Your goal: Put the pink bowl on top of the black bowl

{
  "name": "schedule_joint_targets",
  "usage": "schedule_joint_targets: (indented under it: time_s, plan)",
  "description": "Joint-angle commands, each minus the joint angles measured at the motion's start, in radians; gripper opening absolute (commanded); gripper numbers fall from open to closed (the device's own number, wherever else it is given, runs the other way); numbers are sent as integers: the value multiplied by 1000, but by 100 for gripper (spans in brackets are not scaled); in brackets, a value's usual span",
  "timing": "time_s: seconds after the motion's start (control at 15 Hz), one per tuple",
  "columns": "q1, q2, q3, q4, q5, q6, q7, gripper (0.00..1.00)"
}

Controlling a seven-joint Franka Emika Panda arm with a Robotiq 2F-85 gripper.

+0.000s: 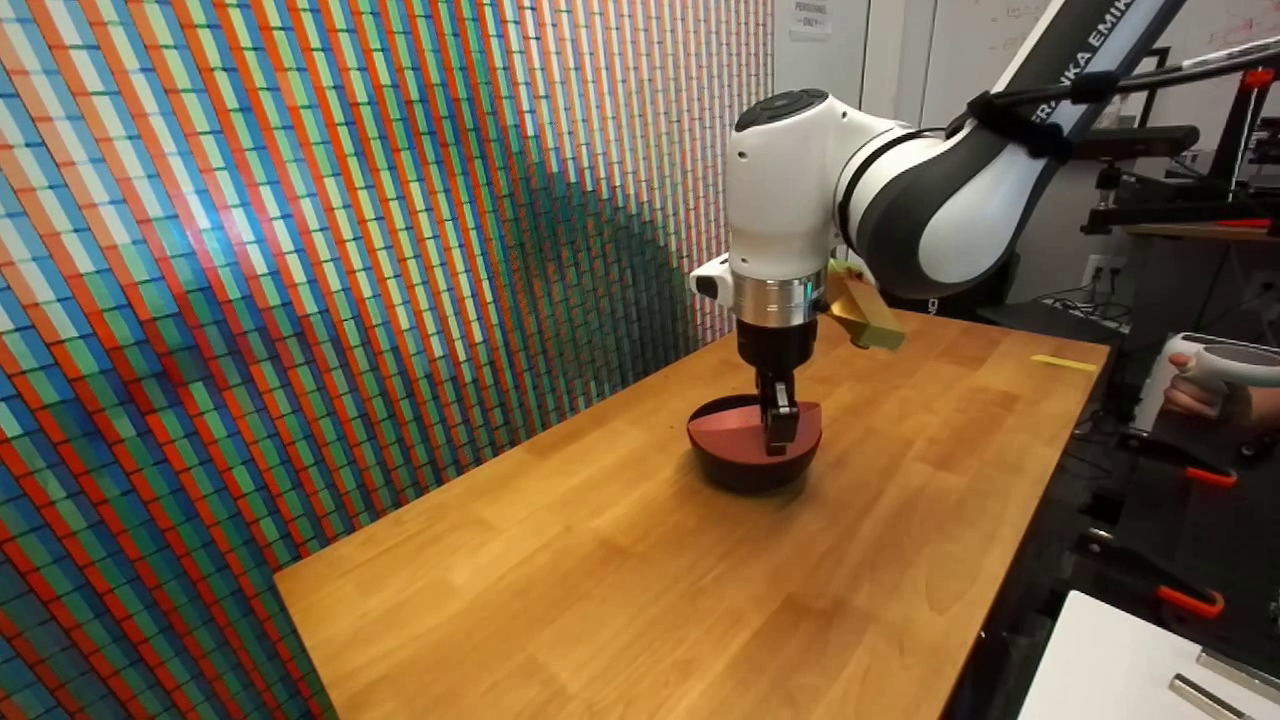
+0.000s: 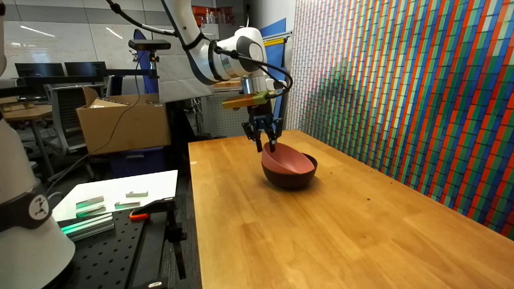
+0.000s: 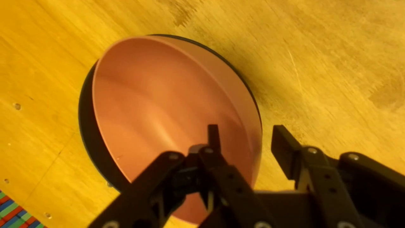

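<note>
The pink bowl point(image 2: 290, 159) sits tilted inside the black bowl point(image 2: 290, 181), one side of its rim raised above the black rim. Both stand on the wooden table and show in an exterior view, pink point(image 1: 728, 434) in black point(image 1: 752, 476). In the wrist view the pink bowl point(image 3: 152, 91) covers most of the black bowl point(image 3: 91, 136), which shows as a dark crescent. My gripper point(image 2: 266, 148) is at the raised rim. In the wrist view its fingers point(image 3: 243, 134) are apart, one over the bowl's inside, one outside, with visible gaps to the rim.
The wooden table point(image 1: 600, 600) runs along a wall of coloured tiles point(image 1: 350, 250). Beside it stands a cart with a white board point(image 2: 160, 184) carrying metal pieces. A yellow-green block point(image 2: 245, 100) is fixed at my wrist. A cardboard box point(image 2: 124, 124) stands behind.
</note>
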Motion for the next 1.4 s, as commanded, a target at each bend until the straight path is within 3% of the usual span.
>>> schedule_joint_targets:
  time_s: [0.0, 0.2, 0.8, 1.13, 1.33]
  plan:
    - [6, -18, -21, 8, -1, -2, 2, 79]
    - [-5, -46, -50, -12, -20, -8, 7, 99]
    - [-152, -198, -55, -62, 195, -104, -132, 100]
    - [-215, -294, -46, -18, 468, -262, -299, 100]
    - [-234, -370, -72, 11, 509, -365, -331, 100]
